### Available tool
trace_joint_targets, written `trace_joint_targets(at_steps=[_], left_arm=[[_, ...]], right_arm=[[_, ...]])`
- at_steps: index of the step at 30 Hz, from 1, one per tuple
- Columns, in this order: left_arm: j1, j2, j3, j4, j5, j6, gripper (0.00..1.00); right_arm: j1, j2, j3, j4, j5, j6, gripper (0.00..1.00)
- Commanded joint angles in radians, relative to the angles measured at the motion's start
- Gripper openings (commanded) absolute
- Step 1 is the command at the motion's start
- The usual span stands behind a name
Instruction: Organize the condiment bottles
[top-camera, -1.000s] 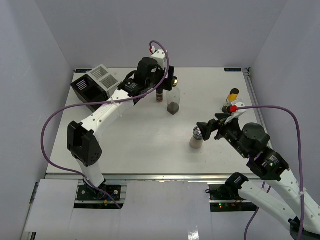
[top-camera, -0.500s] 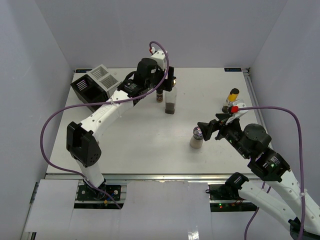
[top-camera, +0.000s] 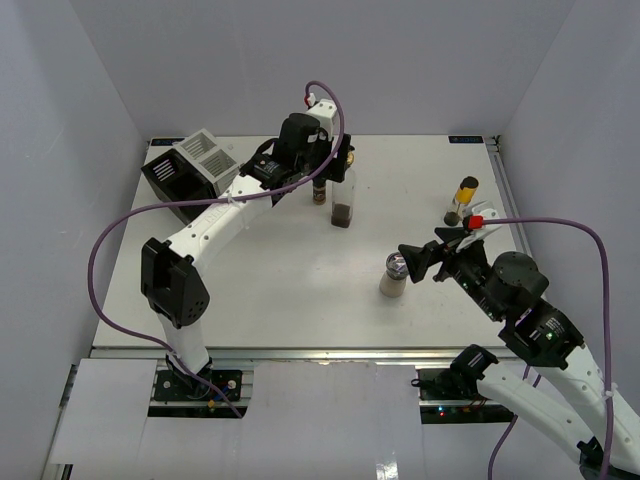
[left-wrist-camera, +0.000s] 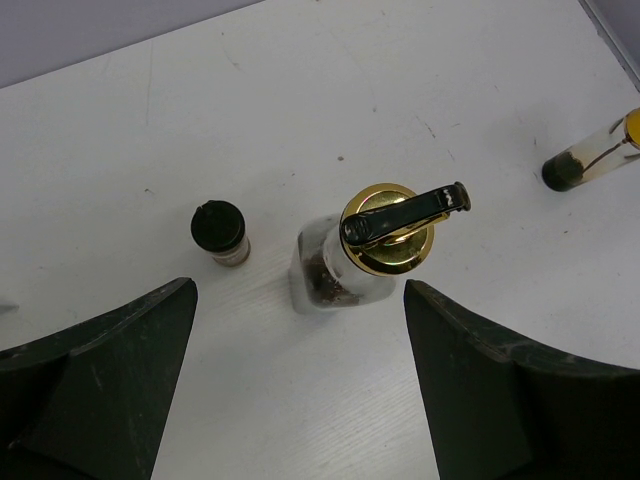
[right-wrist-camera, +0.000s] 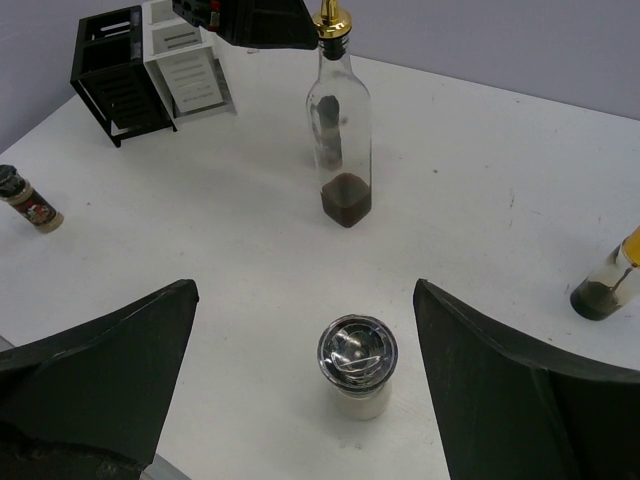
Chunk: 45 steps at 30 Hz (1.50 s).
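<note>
The tall clear bottle with a gold pourer stands at the far middle. The brown spice jar stands just left of it, dark-capped. My left gripper hovers open above them. The cream shaker with a metal top stands in the middle. My right gripper is open just right of it, jaws wide either side. The slim bottle with a yellow top stands at the far right. Another dark-capped jar shows at the left of the right wrist view.
The black and white slotted rack boxes stand at the far left corner. The left arm reaches across the left half of the table. Walls close in the back and both sides.
</note>
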Motion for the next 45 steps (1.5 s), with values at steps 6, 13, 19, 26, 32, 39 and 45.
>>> trace_joint_targets(at_steps=[6,13,19,26,32,39,45], left_arm=[[-0.002,-0.017,0.025,0.012,0.027,0.007,0.96],[-0.005,0.018,0.056,0.015,0.102,0.003,0.89],[-0.007,0.026,0.065,0.009,0.098,-0.003,0.91],[-0.009,0.092,0.13,0.007,0.114,-0.003,0.9],[-0.017,0.179,0.235,-0.014,0.11,-0.006,0.83],[-0.023,0.21,0.251,-0.018,0.064,-0.009,0.61],[-0.045,0.198,0.239,-0.037,0.008,0.009,0.29]], right_arm=[[0.001,-0.014,-0.022,0.042,0.016,-0.02,0.95],[0.001,-0.011,-0.014,0.043,0.015,-0.025,0.95],[0.002,-0.004,-0.006,0.042,0.014,-0.028,0.95],[0.001,0.001,-0.002,0.043,0.011,-0.03,0.95],[0.001,-0.003,-0.006,0.046,0.018,-0.034,0.95],[0.003,-0.018,-0.023,0.053,0.027,-0.039,0.95],[0.005,-0.016,-0.039,0.071,0.027,-0.039,0.95]])
